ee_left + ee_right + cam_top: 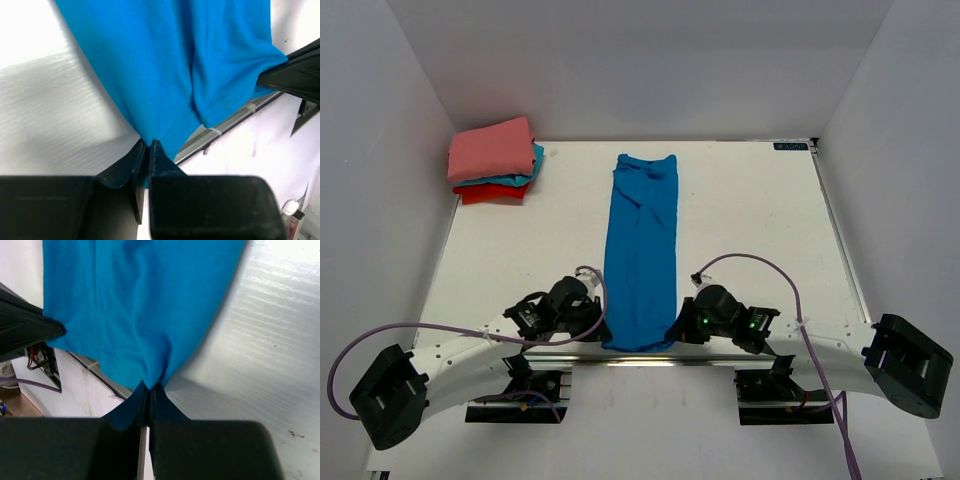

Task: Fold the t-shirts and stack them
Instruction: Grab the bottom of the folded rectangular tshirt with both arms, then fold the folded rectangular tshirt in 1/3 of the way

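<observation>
The royal-blue t-shirt [640, 255] lies as a long narrow strip down the middle of the table, its near end at the front edge. My left gripper [600, 328] is shut on its near left corner [165, 135]. My right gripper [677, 330] is shut on its near right corner [150, 375]. Both corners are lifted slightly off the table. The pile of folded t-shirts [495, 160], salmon-pink on teal on red, sits at the far left corner.
White walls enclose the table [750, 220] on the left, back and right. A metal rail [225, 127] runs along the table's front edge under the shirt's hem. Purple cables [760, 262] loop over both arms.
</observation>
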Available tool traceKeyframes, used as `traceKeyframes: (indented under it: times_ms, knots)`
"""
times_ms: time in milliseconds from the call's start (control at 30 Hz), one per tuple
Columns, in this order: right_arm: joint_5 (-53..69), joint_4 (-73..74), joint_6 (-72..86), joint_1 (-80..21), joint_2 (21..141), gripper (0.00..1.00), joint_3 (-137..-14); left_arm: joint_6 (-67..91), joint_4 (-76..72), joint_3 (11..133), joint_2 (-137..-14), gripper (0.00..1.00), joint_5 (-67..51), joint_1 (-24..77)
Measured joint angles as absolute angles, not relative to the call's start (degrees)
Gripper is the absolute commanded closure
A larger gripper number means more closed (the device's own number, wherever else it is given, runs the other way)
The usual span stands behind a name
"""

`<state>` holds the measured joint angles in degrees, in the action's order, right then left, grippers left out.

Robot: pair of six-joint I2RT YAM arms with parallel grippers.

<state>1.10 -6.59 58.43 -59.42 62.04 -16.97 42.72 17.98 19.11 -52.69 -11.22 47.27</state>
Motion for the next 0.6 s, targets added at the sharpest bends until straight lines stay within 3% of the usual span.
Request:
traceKeyframes:
  times_ms: [267,600]
  knots:
    - [1.96,-3.33,56.77,-59.42,61.95,1.0,-18.55,43.99,19.07,21.37,-54.72,0.89,-12.88,47.37]
    - [-6.31,8.16,51.42,-58.41,65.23,1.0,-34.2,46.3,23.99,36.01,-62.54,0.94,-5.17,46.61]
